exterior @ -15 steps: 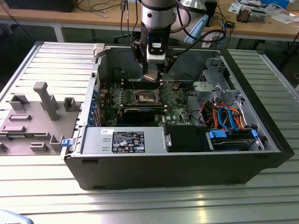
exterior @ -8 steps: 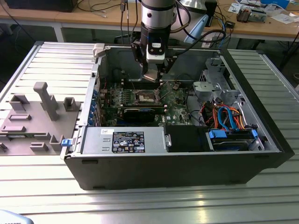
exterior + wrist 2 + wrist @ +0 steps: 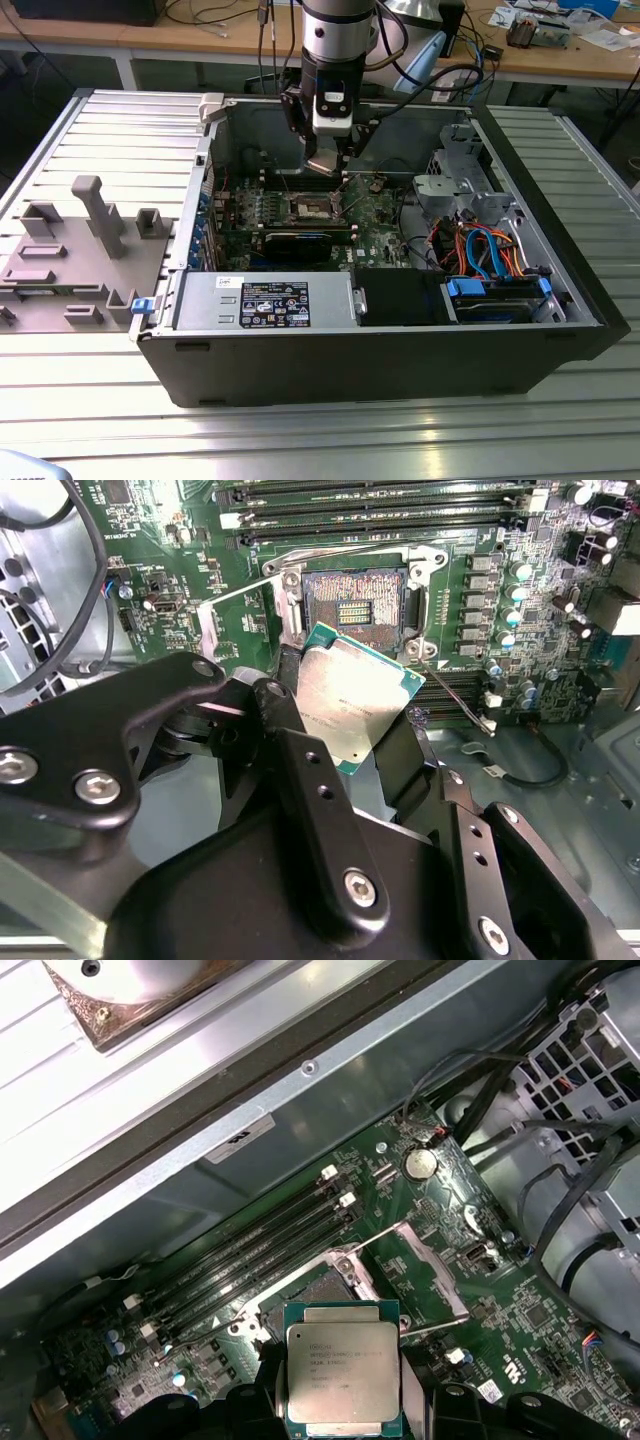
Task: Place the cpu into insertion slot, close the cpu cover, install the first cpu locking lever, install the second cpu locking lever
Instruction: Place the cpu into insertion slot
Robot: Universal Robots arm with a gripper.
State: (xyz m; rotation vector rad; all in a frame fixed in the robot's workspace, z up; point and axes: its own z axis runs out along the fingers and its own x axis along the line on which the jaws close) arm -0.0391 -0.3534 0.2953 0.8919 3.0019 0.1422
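1. Exterior view: the gripper hangs inside the open computer case on the worktop. The insertion slot lies at about six o'clock from its tip, near but apart.
2. In the second wrist view the cpu sits between the two black fingers, its metal top facing the camera. The jaws are drawn in to the chip's width and clamp its opposite edges.
3. The slot is bare, with its contact field showing, so the cpu is not seated. It hovers just short of the recess.
4. The chip's edges look clearly turned against the slot's silvery rim, though the viewing angle may exaggerate this. I judge that squaring the corners is what placement depends on.
5. In the first wrist view the memory slots run just beyond the socket.
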